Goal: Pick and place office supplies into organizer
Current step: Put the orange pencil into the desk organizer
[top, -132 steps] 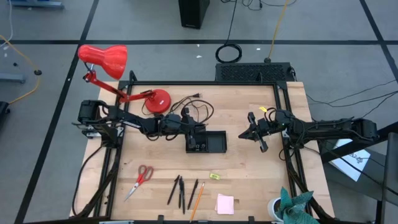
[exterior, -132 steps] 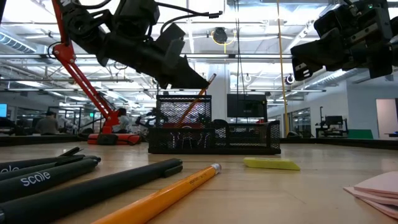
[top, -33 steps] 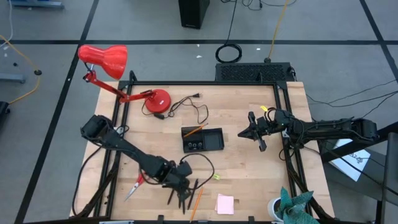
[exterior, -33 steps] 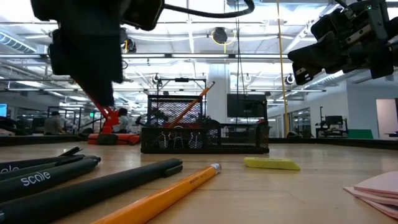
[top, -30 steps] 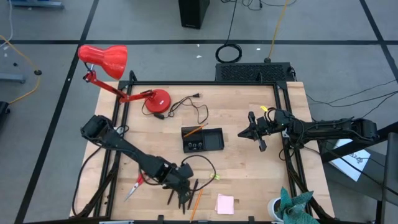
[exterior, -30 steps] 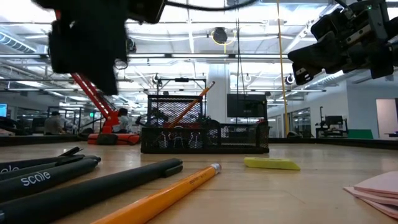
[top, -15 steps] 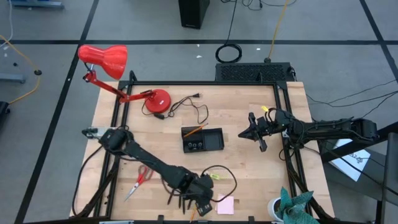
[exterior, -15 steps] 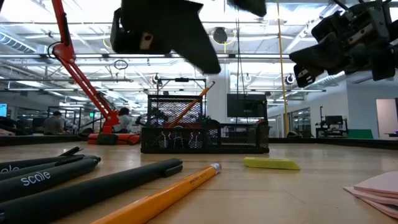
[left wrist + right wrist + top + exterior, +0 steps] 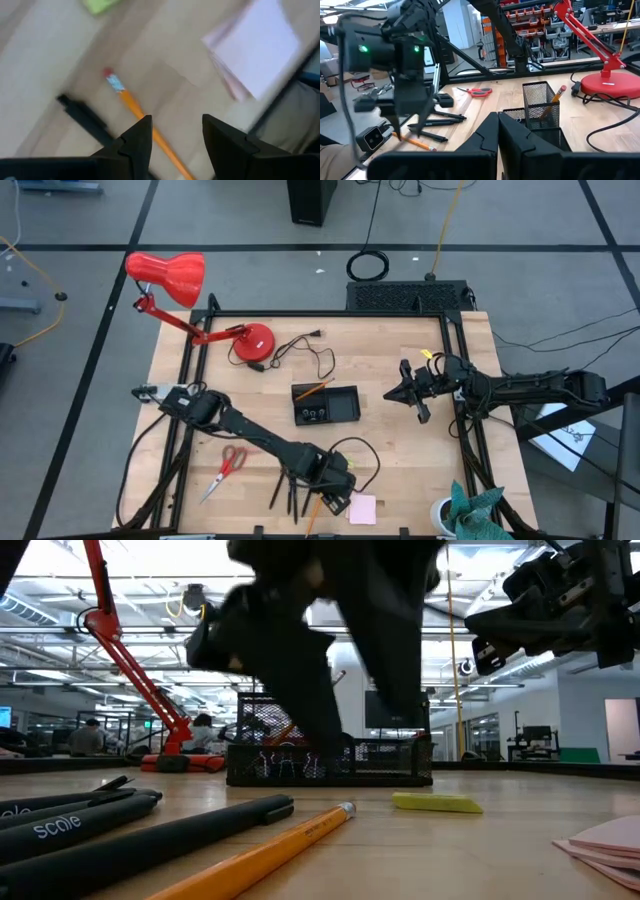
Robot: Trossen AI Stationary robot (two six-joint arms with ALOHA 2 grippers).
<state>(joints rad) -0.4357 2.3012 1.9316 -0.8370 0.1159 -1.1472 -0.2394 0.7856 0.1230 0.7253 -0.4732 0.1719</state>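
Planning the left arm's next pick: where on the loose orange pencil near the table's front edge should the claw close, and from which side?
Grip the orange pencil mid-shaft, coming straight down with the open left claw spanning its width. It lies flat on the wooden table, beside a black pen, so stay clear of the pen's side.

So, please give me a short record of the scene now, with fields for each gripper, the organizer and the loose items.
left gripper: open, hovering over the orange pencil at the table's near edge
right gripper: shut, waiting in the air right of the black mesh organizer
organizer: holds one orange pencil, upright and leaning
loose items: red-handled scissors, dark pens, pink sticky-note pad
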